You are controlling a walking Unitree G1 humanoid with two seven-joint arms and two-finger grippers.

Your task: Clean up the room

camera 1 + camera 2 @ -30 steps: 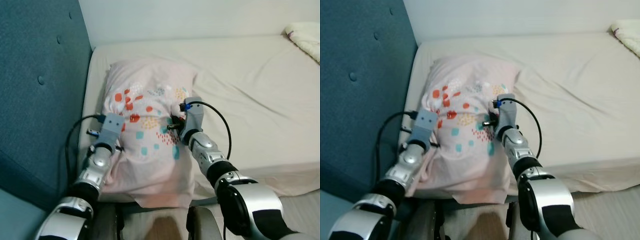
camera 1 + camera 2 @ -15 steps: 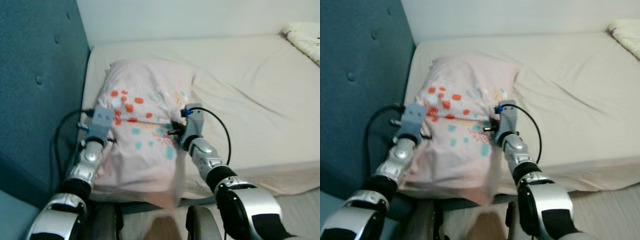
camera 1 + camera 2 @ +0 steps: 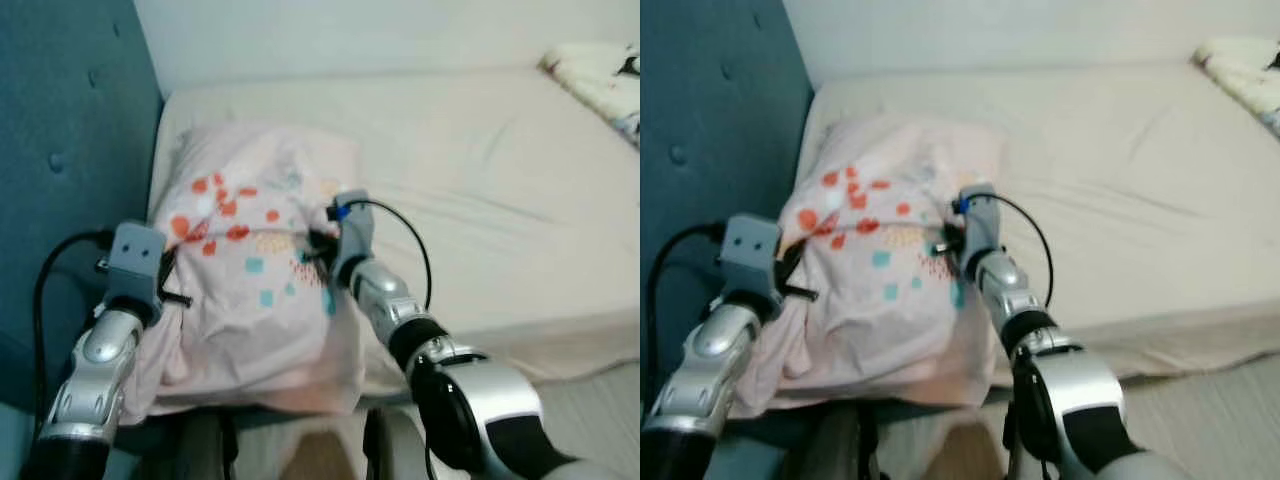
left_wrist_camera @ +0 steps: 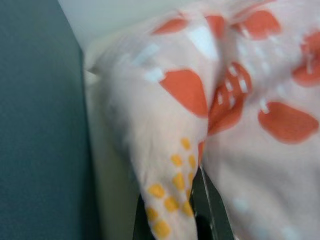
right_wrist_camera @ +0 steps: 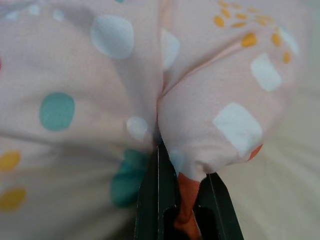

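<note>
Now both end effectors [image 3: 160,285] [image 3: 318,250] grip pillow [image 3: 250,290].

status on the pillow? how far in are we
Done: both end effectors are clamped on the pink patterned pillow, left end effector on its headboard-side edge, right end effector on the opposite edge. In hand: pillow held between them over the bed. Left: setting it down by the teal headboard.

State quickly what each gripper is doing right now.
Left gripper: shut on the pillow, pinching its left edge.
Right gripper: shut on the pillow, pinching its right edge.
</note>
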